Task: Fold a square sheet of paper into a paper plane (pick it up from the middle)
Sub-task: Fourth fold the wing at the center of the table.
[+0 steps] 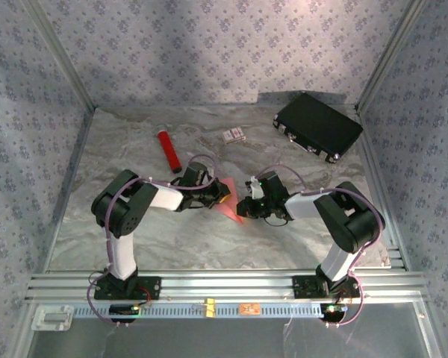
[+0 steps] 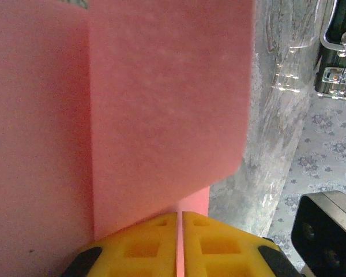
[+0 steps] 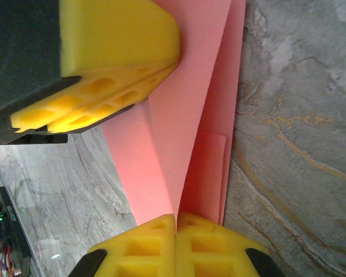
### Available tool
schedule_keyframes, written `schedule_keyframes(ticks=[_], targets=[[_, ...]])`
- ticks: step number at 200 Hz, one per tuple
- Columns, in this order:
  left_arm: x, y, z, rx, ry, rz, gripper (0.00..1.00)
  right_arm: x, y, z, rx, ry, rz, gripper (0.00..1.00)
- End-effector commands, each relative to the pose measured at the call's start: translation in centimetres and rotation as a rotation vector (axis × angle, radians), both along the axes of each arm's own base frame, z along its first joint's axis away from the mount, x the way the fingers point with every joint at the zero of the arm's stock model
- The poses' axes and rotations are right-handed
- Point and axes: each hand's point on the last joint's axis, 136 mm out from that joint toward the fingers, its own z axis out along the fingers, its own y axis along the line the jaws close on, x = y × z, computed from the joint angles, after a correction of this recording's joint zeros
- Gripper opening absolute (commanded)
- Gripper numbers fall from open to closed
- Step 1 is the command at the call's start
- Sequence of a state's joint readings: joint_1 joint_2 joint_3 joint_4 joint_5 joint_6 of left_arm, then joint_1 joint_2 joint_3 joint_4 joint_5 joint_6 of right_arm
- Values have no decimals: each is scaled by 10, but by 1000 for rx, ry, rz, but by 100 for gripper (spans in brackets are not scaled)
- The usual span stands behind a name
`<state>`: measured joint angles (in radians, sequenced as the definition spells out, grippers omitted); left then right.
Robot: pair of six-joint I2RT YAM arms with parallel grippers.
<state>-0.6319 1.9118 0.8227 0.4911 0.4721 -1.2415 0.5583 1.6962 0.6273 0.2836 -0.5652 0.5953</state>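
Obs.: the thin pink-red paper sheet, partly folded into overlapping layers, hangs over mid-table between the two arms. Both arms hold it.

Left gripper: the yellow foam pads are pressed together with a paper edge in the seam. It is clamped on the sheet.

Right gripper: its pads are likewise pinched tight on the sheet's near end. From this wrist, the left gripper's pads bite the same sheet further along.

Key relation: the creases fan out from the right gripper toward the left one, so the long axis runs claw to claw. From above that line looks slightly diagonal, though the arms hide most of the sheet, so I hold that loosely. Both arms are equally near. Any next crease likely depends on one pinch anchoring while the other works.

Room: bare grey marbled tabletop lies directly below and toward the arm bases. The glossy red cylinder, the small white-and-red printed card and the black hard case sit toward the far side, well apart from the sheet.
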Motion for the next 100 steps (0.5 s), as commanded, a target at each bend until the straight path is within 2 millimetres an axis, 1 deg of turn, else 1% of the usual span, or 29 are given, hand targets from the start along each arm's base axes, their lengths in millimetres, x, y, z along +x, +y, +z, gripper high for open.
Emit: schedule_keyframes(ticks=[1, 100], targets=[[-2, -4, -6, 22, -1, -23, 10, -8, -12, -22, -71, 82, -28, 3], [-6, -3, -20, 65, 30, -41, 9, -9, -13, -24, -75, 92, -28, 3]])
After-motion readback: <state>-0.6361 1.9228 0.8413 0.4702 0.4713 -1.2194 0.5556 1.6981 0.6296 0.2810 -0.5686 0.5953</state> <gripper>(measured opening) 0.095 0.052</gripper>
